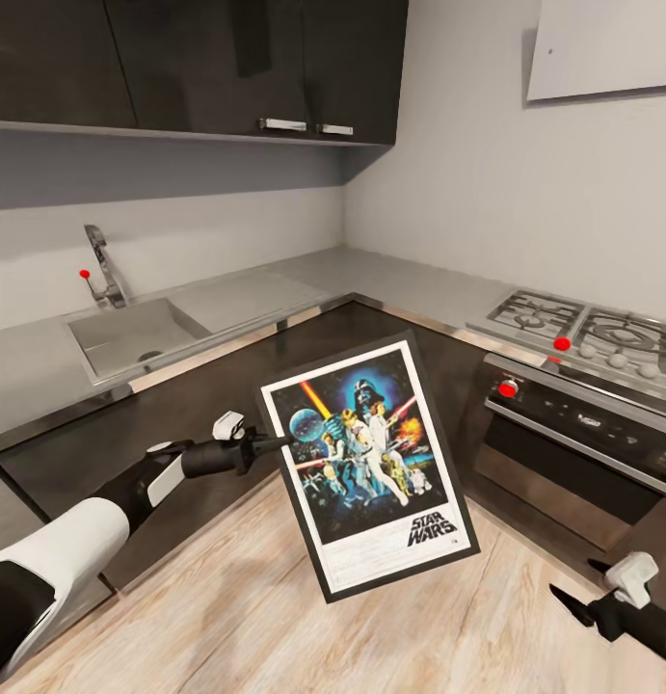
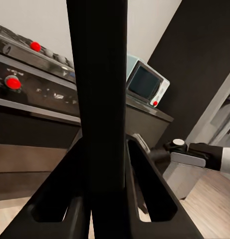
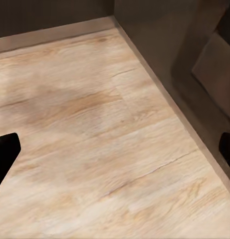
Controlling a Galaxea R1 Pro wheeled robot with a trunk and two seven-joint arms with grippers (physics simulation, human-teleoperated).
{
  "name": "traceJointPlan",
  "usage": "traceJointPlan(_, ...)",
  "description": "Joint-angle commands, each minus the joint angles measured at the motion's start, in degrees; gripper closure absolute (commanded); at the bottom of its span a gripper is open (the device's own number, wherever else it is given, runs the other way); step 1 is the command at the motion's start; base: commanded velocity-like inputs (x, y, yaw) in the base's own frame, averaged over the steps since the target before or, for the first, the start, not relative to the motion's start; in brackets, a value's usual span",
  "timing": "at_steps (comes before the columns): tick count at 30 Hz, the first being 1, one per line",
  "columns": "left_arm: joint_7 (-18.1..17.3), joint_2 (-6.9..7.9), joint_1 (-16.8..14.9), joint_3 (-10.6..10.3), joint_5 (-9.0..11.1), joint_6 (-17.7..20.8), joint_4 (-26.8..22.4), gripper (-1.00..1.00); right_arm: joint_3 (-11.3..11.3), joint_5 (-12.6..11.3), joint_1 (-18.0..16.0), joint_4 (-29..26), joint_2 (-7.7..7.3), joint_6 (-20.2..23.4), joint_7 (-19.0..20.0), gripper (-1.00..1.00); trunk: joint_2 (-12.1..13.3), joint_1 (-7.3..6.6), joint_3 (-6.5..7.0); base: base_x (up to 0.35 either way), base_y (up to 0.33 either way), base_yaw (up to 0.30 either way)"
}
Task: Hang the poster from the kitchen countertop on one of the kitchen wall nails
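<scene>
Poster (image 1: 366, 463) reads "STAR WARS"

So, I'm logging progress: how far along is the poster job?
Pickup looks done: the poster is off the kitchen countertop, clamped at its edge by the left gripper and tilted above the floor. The right gripper hangs free. Left to do: hanging it on a wall nail.

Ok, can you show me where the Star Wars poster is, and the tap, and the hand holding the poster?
poster (image 1: 366, 458), head view, on the picture's middle.
tap (image 1: 101, 260), head view, on its curved metal neck behind the sink.
left hand (image 1: 275, 443), head view, at its fingertips on the poster's frame edge.
</scene>
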Motion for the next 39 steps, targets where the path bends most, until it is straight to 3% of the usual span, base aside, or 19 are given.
traceJointPlan(1,0.0,0.06,-0.1,-0.5,0.5,0.2,0.0,1.0,-0.1,0.0,-0.1,-0.7,-0.48,0.5,0.7,-1.0,0.0,0.0,-0.05,0.0,0.0,0.0)
traceJointPlan(2,0.0,0.06,-0.1,-0.5,0.5,0.2,0.0,1.0,-0.1,0.0,-0.3,-1.3,-0.96,1.0,1.2,-1.0,0.0,0.0,-0.05,0.0,0.0,0.0)
traceJointPlan(4,-0.1,0.06,-0.1,-0.5,0.5,0.2,0.0,1.0,-0.1,0.0,-1.3,-2.6,-3.44,3.7,5.1,-1.0,0.0,0.0,-0.05,0.0,0.0,0.0)
traceJointPlan(5,-0.1,0.06,-0.1,-0.6,0.4,0.1,0.0,1.0,-0.1,0.0,-2.2,-2.8,-5.01,6.0,9.4,-1.0,0.0,0.0,-0.05,0.0,0.0,0.0)
traceJointPlan(6,-0.1,0.05,-0.1,-0.6,0.4,0.1,0.0,1.0,-0.1,0.1,-2.8,-2.8,-5.68,7.2,11.5,-1.0,0.0,0.0,-0.05,0.0,0.0,0.0)
traceJointPlan(8,-0.1,-0.1,-0.1,-1.1,0.4,0.0,-0.1,1.0,0.0,0.6,-6.5,-2.7,-8.16,11.3,20.4,-1.0,0.0,0.0,-0.05,0.0,0.0,0.0)
traceJointPlan(10,-0.1,-0.3,-0.1,-1.6,0.4,0.0,-0.1,1.0,0.1,1.4,-7.8,-2.7,-8.93,12.5,23.7,-1.0,0.0,0.0,-0.05,0.0,0.0,0.0)
traceJointPlan(14,-0.1,-1.09,-0.1,-4.2,0.4,-0.1,-0.1,1.0,0.6,5.0,-11.8,-2.8,-9.96,15.8,39.0,-1.0,0.0,0.0,-0.05,0.0,0.0,0.0)
traceJointPlan(15,-0.1,-1.18,-0.1,-4.4,0.4,-0.1,-0.1,1.0,0.6,5.2,-12.2,-2.8,-10.0,16.0,40.8,-1.0,0.0,0.0,-0.05,0.0,0.0,0.0)
traceJointPlan(17,-0.1,-1.26,-0.1,-4.5,0.4,-0.1,-0.1,1.0,0.8,5.4,-12.5,-2.8,-10.0,16.1,42.3,-1.0,0.0,0.0,-0.05,0.0,0.0,0.0)
traceJointPlan(19,-0.1,-1.36,-0.1,-4.7,0.4,-0.2,-0.1,1.0,4.3,5.5,-12.7,-3.1,-9.91,16.2,43.5,-1.0,0.0,0.0,-0.05,0.0,0.0,0.0)
traceJointPlan(22,-0.2,-1.46,-0.1,-4.7,0.4,-0.2,-0.1,1.0,7.0,5.2,-12.8,-3.3,-9.53,16.4,43.7,-1.0,0.0,0.0,-0.05,0.0,0.0,0.0)
traceJointPlan(34,-0.2,-2.35,-0.1,-4.7,0.4,-0.3,-0.1,1.0,7.7,5.0,-13.0,-4.0,-9.16,16.9,43.6,-1.0,0.0,0.0,-0.05,0.0,0.0,0.0)
traceJointPlan(39,-0.2,-2.46,-0.1,-4.8,0.4,-0.4,-0.1,1.0,7.7,5.0,-13.0,-4.1,-8.3,16.9,43.6,-1.0,0.0,0.0,-0.05,0.0,0.0,0.0)
